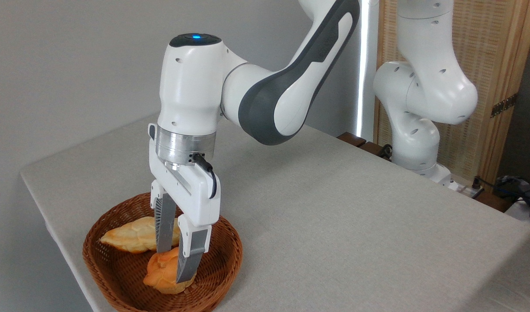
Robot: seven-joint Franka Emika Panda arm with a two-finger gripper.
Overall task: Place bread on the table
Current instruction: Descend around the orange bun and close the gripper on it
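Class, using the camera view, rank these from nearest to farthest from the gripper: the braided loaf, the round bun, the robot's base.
1. Round bun: between the fingers of the gripper, in the wicker basket.
2. Braided loaf: just behind and left, same basket.
3. Robot's base: far right, at the table's back edge.

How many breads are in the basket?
2. The small orange bun sits at the front of the wicker basket, between the gripper fingers. The paler braided loaf lies behind it. None seem hidden.
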